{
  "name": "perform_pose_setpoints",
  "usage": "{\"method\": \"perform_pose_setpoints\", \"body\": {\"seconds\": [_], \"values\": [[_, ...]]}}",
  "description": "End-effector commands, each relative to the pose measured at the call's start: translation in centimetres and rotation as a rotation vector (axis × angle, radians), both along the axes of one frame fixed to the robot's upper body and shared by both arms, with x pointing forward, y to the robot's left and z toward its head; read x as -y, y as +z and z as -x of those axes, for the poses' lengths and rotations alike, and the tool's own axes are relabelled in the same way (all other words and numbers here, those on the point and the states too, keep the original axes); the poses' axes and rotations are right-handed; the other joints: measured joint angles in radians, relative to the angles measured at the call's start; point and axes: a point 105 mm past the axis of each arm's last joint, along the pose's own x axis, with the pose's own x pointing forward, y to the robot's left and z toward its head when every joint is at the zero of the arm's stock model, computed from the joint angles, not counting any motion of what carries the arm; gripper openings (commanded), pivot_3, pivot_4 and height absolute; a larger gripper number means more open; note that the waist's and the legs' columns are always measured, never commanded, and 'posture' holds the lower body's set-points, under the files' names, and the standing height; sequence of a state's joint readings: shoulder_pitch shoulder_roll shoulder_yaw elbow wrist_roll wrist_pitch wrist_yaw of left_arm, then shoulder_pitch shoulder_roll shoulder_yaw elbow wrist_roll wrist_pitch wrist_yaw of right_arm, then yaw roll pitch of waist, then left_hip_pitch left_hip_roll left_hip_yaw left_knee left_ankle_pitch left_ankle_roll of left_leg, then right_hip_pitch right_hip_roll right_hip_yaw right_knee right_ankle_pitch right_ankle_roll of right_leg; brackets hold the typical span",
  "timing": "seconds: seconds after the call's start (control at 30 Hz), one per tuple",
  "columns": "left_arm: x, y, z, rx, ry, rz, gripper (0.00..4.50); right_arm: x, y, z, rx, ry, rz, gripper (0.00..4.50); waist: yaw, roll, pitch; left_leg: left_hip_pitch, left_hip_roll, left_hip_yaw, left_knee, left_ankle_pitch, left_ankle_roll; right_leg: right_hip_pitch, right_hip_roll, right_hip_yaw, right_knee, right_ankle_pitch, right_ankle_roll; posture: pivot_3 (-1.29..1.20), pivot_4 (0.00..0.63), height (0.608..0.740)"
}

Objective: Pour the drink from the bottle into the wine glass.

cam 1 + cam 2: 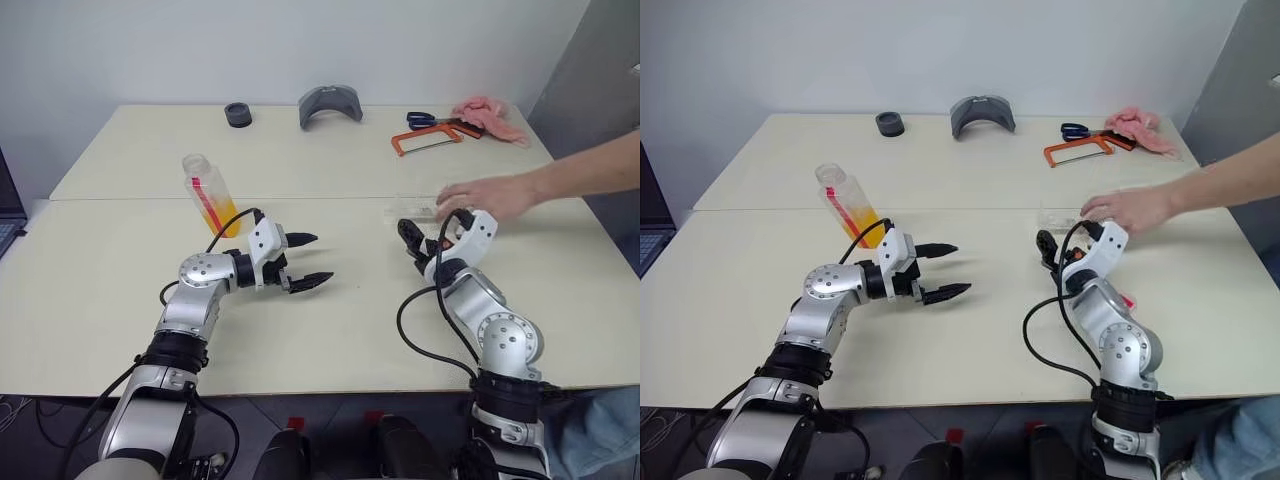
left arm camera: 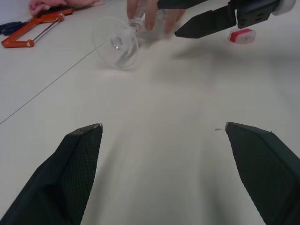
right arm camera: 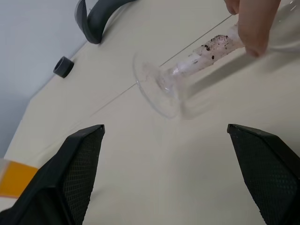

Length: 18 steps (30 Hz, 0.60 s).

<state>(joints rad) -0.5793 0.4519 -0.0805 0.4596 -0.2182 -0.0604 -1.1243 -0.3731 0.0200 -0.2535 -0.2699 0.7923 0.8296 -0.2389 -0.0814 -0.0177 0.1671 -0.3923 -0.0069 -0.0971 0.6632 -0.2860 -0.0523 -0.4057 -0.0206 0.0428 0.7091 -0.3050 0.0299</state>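
Nearest, left gripper [image 1: 310,261] and right gripper [image 1: 411,240] hover over the table [image 1: 330,340], jaws spread wide, holding nothing. Beyond the left arm stands the bottle [image 1: 209,194], uncapped, light, probably slippery; grasp its squarish body. The fragile wine glass [image 3: 187,75] lies toppled under a person's hand [image 1: 488,196]. Label writing unreadable.

I see the wine glass [image 3: 187,77] lying on its side on the table [image 3: 164,178], a person's hand [image 3: 251,21] at one o'clock pinching its stem. My right end effector [image 3: 171,178] is spread wide. A grey curved piece [image 3: 101,14] sits at twelve o'clock.
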Motion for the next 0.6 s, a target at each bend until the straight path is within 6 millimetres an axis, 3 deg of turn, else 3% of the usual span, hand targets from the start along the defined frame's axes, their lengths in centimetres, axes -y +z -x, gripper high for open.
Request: {"method": "perform_pose_setpoints", "body": {"seconds": [0.03,0.4,0.6], "values": [[0.4,1.2,-0.2,0.05,-0.017,0.003,4.5,-0.4,1.3,0.8,0.051,0.041,-0.012,4.47,0.0,0.0,0.0,0.0,0.0,0.0,0.0,0.0,0.0,0.0,0.0,0.0,0.0,0.0,0.0,0.0,0.15,0.74],[0.6,1.4,-0.2,0.054,-0.022,0.004,4.5,-0.4,0.6,2.0,0.008,0.021,-0.128,4.47,0.0,0.0,0.0,0.0,0.0,0.0,0.0,0.0,0.0,0.0,0.0,0.0,0.0,0.0,0.0,0.0,0.15,0.74],[0.0,2.4,-0.5,0.063,-0.011,0.026,4.5,-1.1,2.2,0.4,0.048,-0.04,-0.295,4.47,-0.001,0.0,0.0,0.0,0.0,0.0,0.0,0.0,0.0,0.0,0.0,0.0,-0.001,0.0,0.0,0.0,0.15,0.74]]}}
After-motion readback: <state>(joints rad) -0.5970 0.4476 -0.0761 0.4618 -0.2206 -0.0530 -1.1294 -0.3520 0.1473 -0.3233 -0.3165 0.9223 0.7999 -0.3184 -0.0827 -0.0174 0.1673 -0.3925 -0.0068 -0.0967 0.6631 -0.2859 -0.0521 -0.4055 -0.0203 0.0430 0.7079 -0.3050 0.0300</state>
